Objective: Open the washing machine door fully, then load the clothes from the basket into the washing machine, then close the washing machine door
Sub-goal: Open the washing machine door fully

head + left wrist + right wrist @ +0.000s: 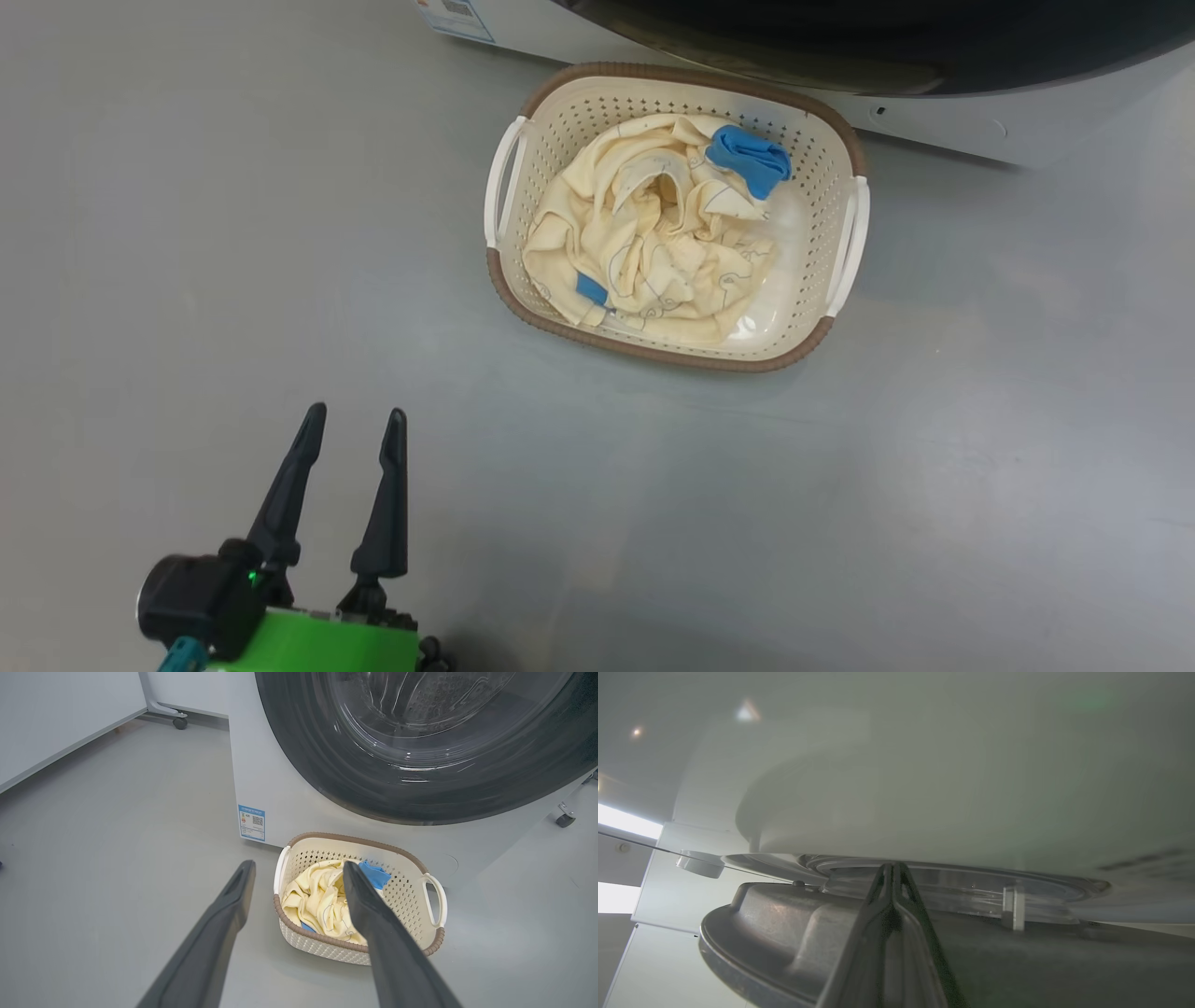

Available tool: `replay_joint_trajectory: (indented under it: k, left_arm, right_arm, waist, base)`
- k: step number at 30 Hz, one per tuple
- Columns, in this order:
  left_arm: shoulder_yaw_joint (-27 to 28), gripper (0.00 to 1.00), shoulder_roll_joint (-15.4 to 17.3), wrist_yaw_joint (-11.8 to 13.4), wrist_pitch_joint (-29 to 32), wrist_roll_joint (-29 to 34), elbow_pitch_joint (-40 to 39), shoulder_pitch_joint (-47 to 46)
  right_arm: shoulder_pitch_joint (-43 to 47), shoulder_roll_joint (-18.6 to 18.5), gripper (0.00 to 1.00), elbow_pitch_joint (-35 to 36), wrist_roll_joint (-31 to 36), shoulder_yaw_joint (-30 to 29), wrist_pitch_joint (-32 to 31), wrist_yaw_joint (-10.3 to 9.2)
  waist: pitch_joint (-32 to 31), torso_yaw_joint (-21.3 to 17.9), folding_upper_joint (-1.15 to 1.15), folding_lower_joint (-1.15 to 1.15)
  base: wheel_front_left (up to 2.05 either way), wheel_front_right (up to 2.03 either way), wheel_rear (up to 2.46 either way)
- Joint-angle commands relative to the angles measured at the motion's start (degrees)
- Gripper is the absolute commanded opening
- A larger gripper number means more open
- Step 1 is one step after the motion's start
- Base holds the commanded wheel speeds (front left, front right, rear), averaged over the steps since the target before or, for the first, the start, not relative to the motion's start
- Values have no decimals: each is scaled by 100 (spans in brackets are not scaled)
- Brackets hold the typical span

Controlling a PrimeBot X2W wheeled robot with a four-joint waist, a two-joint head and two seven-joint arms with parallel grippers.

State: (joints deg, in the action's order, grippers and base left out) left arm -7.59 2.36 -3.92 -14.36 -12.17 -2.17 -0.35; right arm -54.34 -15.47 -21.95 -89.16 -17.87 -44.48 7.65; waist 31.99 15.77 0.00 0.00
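The left gripper (356,417) hangs open with nothing between its two long dark fingers, high over the grey floor (887,523) at about 7 o'clock in the head view. In the left wrist view the same gripper (299,864) spreads its fingers wide, and they frame the basket without touching it.

The right gripper (892,867) has its fingers pressed flat together and grips nothing. Their joined tip points into the narrow gap between the washing machine door (761,919) and the white front of the washing machine (971,765). Whether the tip touches either one cannot be told, nor how far the door stands ajar.

The basket (814,219) sits on the floor at about 1 o'clock from the left gripper, well apart from it. The clothes (644,238) lie crumpled inside it, cream-yellow with thin grey line drawings. A blue cloth piece (749,159) rests on top at 1 o'clock in the basket, and a smaller blue bit peeks out at 7 o'clock.

The washing machine (934,131) stands just beyond the basket at 12 o'clock. The glossy black rim of its door (840,47) reaches out above the basket's far edge. In the left wrist view the door (420,798) shows its glass bowl, with the perforated drum behind. A blue sticker (252,822) sits low on the white front at 10 o'clock from the basket (406,896).
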Motion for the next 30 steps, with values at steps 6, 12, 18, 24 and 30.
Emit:
replay_joint_trajectory:
  k: [6, 12, 18, 24, 30]
  left_arm:
    - [162, 100, 52, 40, -63, -30, -137, -60]
    - [146, 100, 52, 31, -63, -88, -66, -110]
    - [169, 100, 52, -4, -63, -127, 34, -161]
    - [214, 100, 52, -41, -63, -198, 133, -167]
    - [196, 100, 52, -65, -63, -345, 218, -185]
  right_arm:
    - [-83, 59, 0, 293, 53, 344, -213, -16]
    - [87, 149, 0, 280, 97, 522, -244, -16]
    - [352, 302, 0, 251, 122, 781, -294, -16]
    - [700, 522, 0, 274, 102, 1068, -377, -16]
    - [1105, 771, 0, 344, 5, 1292, -483, -16]
  waist:
    - [-46, -35, 0, 0]
    - [-241, -106, 0, 0]
    - [-596, -224, 0, 0]
    - [-1016, -383, 0, 0]
    - [-1388, -527, 0, 0]
  base:
    - [0, 0, 0]
    - [0, 0, 0]
    - [0, 0, 0]
    - [0, 0, 0]
    - [0, 0, 0]
